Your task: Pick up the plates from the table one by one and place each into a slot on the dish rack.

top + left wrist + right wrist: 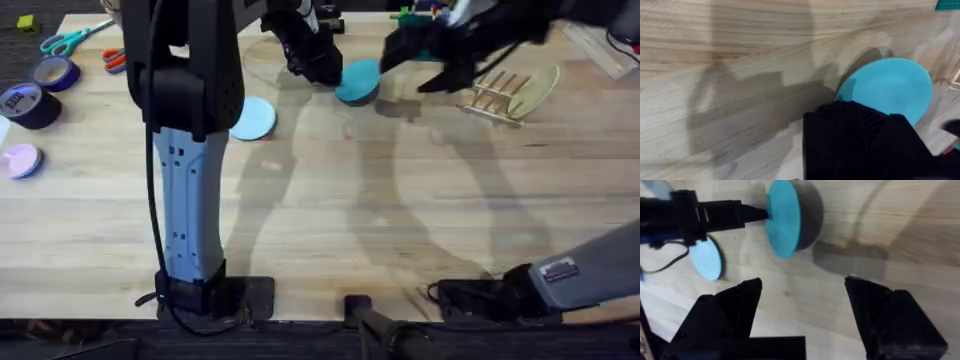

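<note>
A pale wooden counter (330, 210) carries everything. The left end effector (325, 70) grips the teal plate (358, 82) by its edge, lifted and tilted, arm stretched far forward. The right end effector (802, 307) hangs wide open and empty just beside it, near the rack (505, 95). The light blue plate (253, 118) lies flat to the left of the teal one.
</note>
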{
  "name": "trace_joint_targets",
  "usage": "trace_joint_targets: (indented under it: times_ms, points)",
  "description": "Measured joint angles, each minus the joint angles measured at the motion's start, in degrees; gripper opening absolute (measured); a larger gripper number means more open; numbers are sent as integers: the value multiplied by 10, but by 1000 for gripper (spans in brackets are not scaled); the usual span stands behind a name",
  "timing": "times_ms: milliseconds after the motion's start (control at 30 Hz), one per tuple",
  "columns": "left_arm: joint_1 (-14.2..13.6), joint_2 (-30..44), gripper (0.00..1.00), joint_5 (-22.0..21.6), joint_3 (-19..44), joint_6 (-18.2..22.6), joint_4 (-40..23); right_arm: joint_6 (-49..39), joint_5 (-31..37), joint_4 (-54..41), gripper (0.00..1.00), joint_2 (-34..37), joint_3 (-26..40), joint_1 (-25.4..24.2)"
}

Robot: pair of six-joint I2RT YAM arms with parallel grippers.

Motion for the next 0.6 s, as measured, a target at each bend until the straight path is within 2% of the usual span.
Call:
trace_joint_targets:
  times_ms: [267, 600]
  points:
    - [0, 0, 40, 0, 0, 0, 0, 55, -11, 99, 994, 91, 0, 51]
    - [0, 0, 41, 0, 0, 0, 0, 73, -12, 195, 995, 126, 0, 60]
